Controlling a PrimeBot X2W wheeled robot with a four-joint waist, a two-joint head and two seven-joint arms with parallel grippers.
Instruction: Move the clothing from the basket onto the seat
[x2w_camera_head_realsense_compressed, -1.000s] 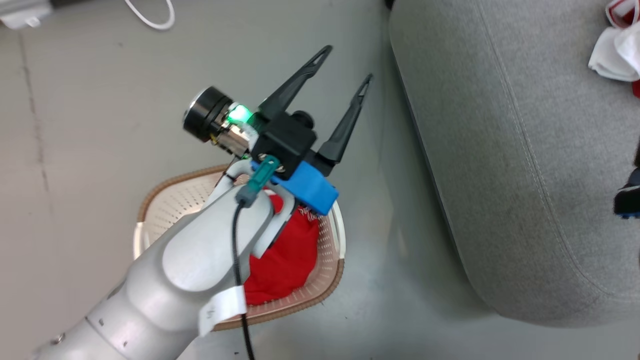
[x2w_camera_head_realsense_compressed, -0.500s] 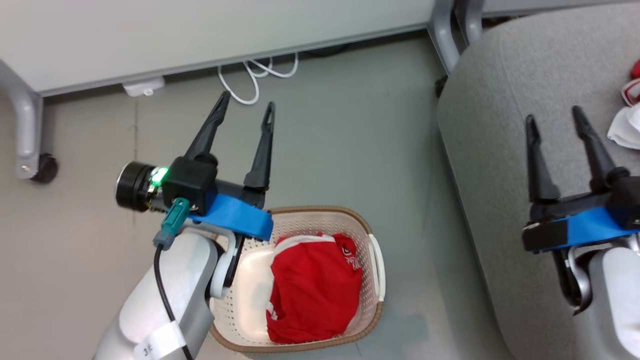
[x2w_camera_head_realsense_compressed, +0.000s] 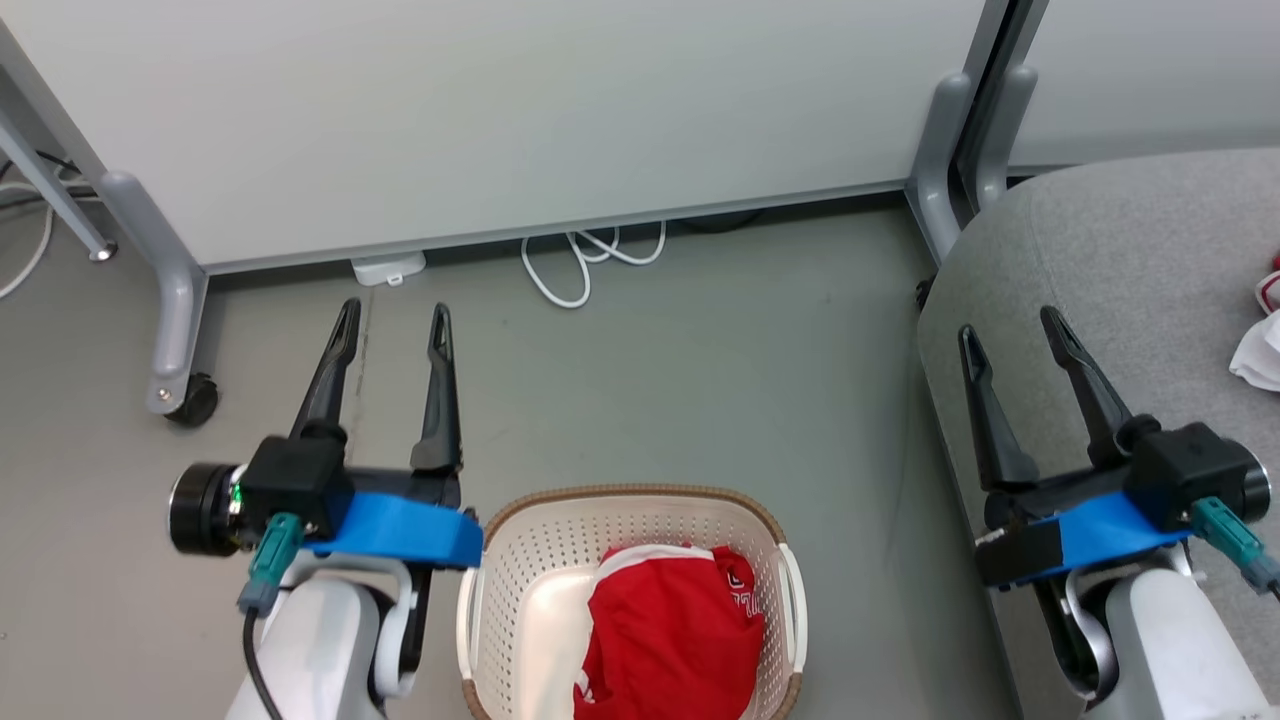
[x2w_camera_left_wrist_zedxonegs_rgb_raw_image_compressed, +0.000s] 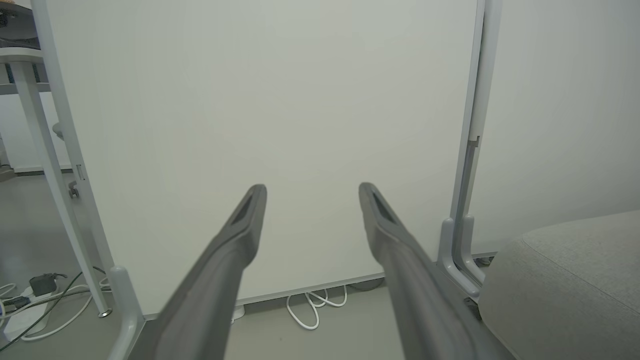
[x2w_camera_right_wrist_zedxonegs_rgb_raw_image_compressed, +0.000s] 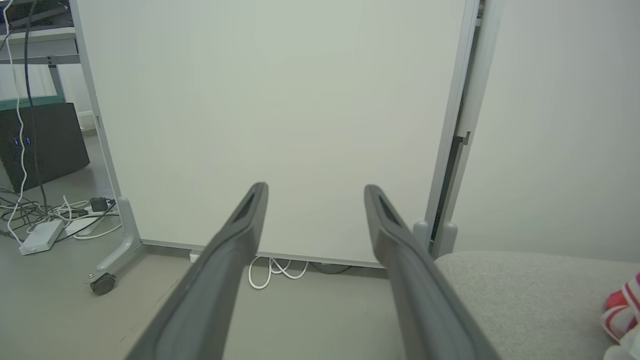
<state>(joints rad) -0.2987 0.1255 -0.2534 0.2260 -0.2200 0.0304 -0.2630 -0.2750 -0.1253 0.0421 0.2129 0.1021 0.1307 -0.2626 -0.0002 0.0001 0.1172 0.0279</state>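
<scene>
Camera swung up; left pincer (x2w_camera_head_realsense_compressed: 395, 310), right pincer (x2w_camera_head_realsense_compressed: 1008, 324) point forward, wide apart, empty.

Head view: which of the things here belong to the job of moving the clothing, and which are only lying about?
Job: red clothing in the basket; grey seat; left pincer and right pincer, both open and empty.
Lying about: white cable; white plug box; partition's castor.
</scene>
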